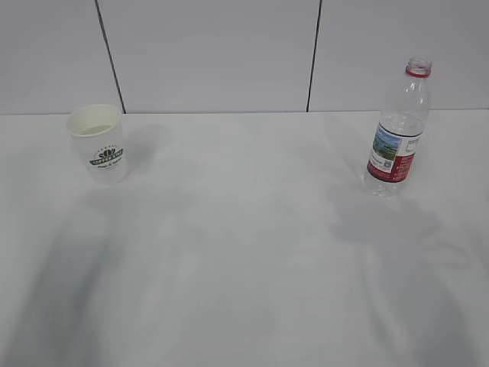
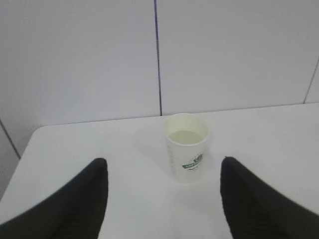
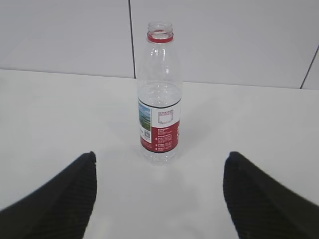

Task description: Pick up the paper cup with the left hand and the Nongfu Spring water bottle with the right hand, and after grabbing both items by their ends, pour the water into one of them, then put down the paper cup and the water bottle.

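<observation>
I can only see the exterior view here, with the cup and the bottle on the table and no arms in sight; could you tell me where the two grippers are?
Observer: The left gripper is open, facing the paper cup from the near side, not touching it.
Operator: Thank you. And the right one?
Observer: The right gripper is open too, lined up with the Nongfu Spring water bottle, with a clear gap of table between its fingers and the bottle.
Operator: Is there anything inside the cup?
Observer: The left wrist view looks down into it: a pale, flat surface shows inside, but I cannot tell whether that is water or the bare bottom.
</observation>
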